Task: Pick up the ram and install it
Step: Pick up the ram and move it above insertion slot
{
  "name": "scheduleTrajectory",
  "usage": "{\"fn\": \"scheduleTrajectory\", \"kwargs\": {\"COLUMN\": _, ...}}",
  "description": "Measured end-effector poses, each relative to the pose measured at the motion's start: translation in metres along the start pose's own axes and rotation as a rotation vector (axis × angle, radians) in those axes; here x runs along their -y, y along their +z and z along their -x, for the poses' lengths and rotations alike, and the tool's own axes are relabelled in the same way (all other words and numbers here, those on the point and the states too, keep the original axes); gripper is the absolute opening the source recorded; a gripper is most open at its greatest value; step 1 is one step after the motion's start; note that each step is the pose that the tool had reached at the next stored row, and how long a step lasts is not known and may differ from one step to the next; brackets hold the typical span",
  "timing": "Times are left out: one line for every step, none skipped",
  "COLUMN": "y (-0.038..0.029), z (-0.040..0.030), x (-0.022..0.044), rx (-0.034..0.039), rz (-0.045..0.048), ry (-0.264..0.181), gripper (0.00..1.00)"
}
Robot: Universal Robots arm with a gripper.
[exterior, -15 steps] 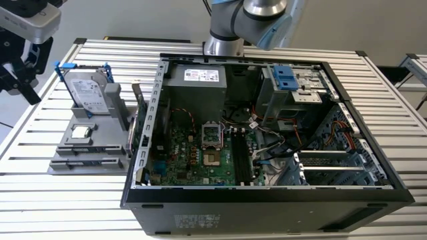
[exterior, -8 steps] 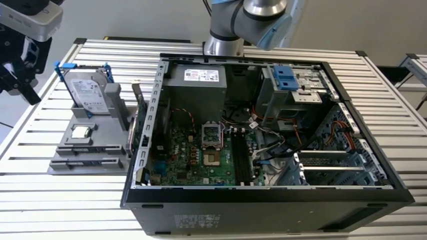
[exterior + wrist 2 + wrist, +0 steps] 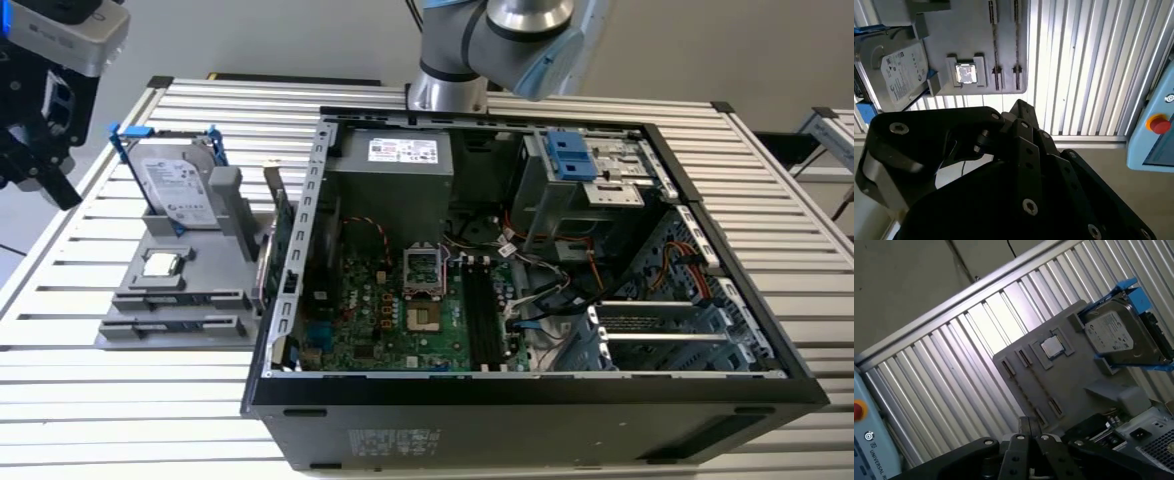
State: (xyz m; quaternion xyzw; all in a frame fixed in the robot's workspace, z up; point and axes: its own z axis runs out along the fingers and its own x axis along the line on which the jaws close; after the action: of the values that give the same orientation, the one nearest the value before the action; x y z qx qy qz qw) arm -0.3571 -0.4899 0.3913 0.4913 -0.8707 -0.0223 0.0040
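- The claw (image 3: 1029, 424) is pinched narrow in the first wrist view, its fingertips together with nothing held between them.
- In the exterior view it hangs at that view's far left, above the edge of the slatted metal surface (image 3: 160, 400) and to the left of the hard drive (image 3: 178, 185).
- The ram (image 3: 266, 262) stands on its long edge in the long, narrow slots at the front of the grey fixture (image 3: 130, 278). It is well apart from the claw.
- The hard drive, with blue clips, stands upright on the fixture.
- The processor chip (image 3: 163, 264) lies flat in its seat in front of the drive.
- Inside the case the green motherboard (image 3: 360, 320) lies exposed, with dark memory slots (image 3: 483, 315) beside the processor socket.
- The arm (image 3: 521, 40) rises behind the case.
- A pale blue pendant (image 3: 1154, 135) with a red button sits off the surface's edge in the second wrist view.
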Motion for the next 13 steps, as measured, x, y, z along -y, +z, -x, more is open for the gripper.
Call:
{"fn": "scheduleTrajectory", "kwargs": {"y": 0.0000, "z": 0.0000, "x": 0.0000, "rx": -0.0004, "rz": 0.0001, "ry": -0.010, "gripper": 0.00}}
{"fn": "scheduleTrajectory", "kwargs": {"y": 0.0000, "z": 0.0000, "x": 0.0000, "rx": -0.0009, "rz": 0.0003, "ry": -0.019, "gripper": 0.00}}
{"fn": "scheduleTrajectory", "kwargs": {"y": 0.0000, "z": 0.0000, "x": 0.0000, "rx": -0.0014, "rz": 0.0004, "ry": -0.029, "gripper": 0.00}}
{"fn": "scheduleTrajectory", "kwargs": {"y": 0.0000, "z": 0.0000, "x": 0.0000, "rx": -0.0019, "rz": 0.0005, "ry": -0.039, "gripper": 0.00}}
{"fn": "scheduleTrajectory", "kwargs": {"y": 0.0000, "z": 0.0000, "x": 0.0000, "rx": -0.0030, "rz": 0.0008, "ry": -0.062, "gripper": 0.00}}
{"fn": "scheduleTrajectory", "kwargs": {"y": 0.0000, "z": 0.0000, "x": 0.0000, "rx": -0.0043, "rz": 0.0012, "ry": -0.094, "gripper": 0.00}}
{"fn": "scheduleTrajectory", "kwargs": {"y": 0.0000, "z": 0.0000, "x": 0.0000, "rx": -0.0050, "rz": 0.0014, "ry": -0.109, "gripper": 0.00}}
{"fn": "scheduleTrajectory", "kwargs": {"y": 0.0000, "z": 0.0000, "x": 0.0000, "rx": -0.0054, "rz": 0.0015, "ry": -0.118, "gripper": 0.00}}
{"fn": "scheduleTrajectory", "kwargs": {"y": 0.0000, "z": 0.0000, "x": 0.0001, "rx": -0.0058, "rz": 0.0017, "ry": -0.128, "gripper": 0.00}}
{"fn": "scheduleTrajectory", "kwargs": {"y": 0.0000, "z": 0.0000, "x": 0.0001, "rx": -0.0062, "rz": 0.0018, "ry": -0.138, "gripper": 0.00}}
{"fn": "scheduleTrajectory", "kwargs": {"y": 0.0000, "z": 0.0000, "x": 0.0001, "rx": -0.0067, "rz": 0.0019, "ry": -0.147, "gripper": 0.00}}
{"fn": "scheduleTrajectory", "kwargs": {"y": 0.0000, "z": 0.0000, "x": 0.0001, "rx": -0.0072, "rz": 0.0020, "ry": -0.157, "gripper": 0.00}}
{"fn": "scheduleTrajectory", "kwargs": {"y": 0.0000, "z": 0.0000, "x": 0.0000, "rx": -0.0076, "rz": 0.0022, "ry": -0.168, "gripper": 0.00}}
